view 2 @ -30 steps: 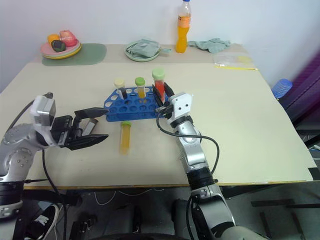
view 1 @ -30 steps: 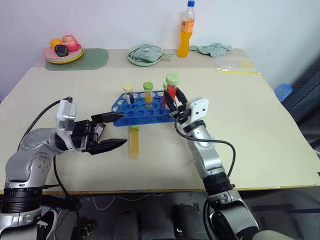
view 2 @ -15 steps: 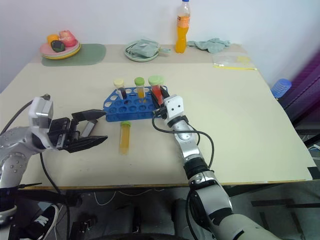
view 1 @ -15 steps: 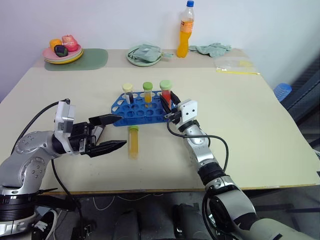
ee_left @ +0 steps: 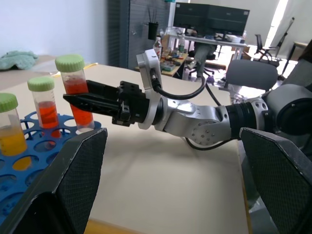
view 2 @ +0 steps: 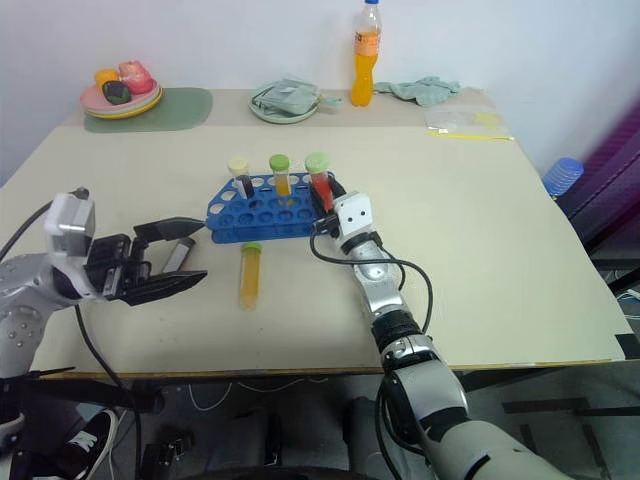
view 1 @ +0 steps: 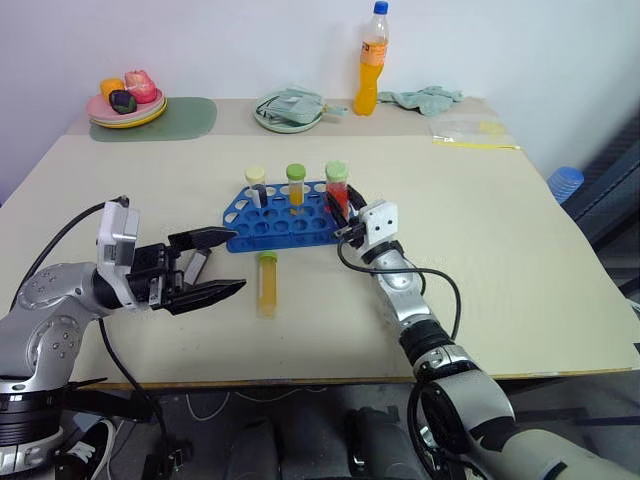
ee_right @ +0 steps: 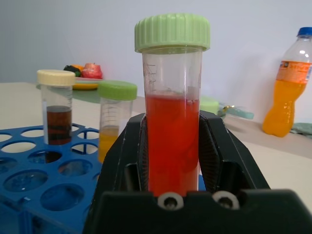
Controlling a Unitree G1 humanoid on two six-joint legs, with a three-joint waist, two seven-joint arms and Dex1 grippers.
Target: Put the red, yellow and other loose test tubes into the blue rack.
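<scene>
R gripper [ee_right: 171,146] clamps red tube [ee_right: 171,131].

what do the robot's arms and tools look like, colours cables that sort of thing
Both arms are silver-grey metal segments with black joint rings. Each wrist carries a white boxy block, and a thin black cable loops loosely alongside each forearm. The left tool and right tool each have two black fingers; the left tool's are long and tapered, with textured inner pads.
</scene>
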